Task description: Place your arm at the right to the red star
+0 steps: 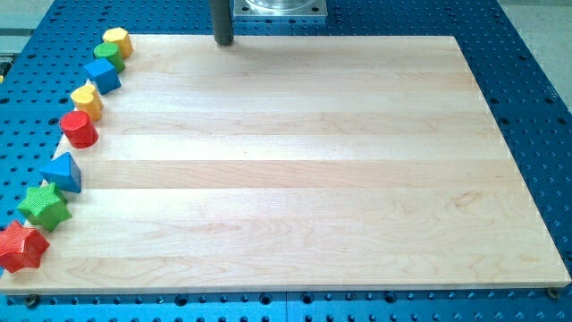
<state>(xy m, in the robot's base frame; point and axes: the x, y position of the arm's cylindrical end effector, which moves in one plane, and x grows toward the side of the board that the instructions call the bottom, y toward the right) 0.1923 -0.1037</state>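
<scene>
Surface: pale wooden board [295,161] on blue perforated table
My tip [222,40]: bare rod, nothing to open or close; view's top edge, well apart from all blocks
Red star [20,248]: view's bottom-left corner, below green star [43,206]
Handling: looks light, rigid, slides easily; no contact needed, stop just beside its right

At the top of the frame, left of centre, my rod is a straight, smooth, dark grey cylinder, ending in my tip [222,42], blunt and flat. Just to its right sits a pale silver metal mount [278,8], square-edged with a rounded inner rim, cut off by the frame's top edge.
</scene>
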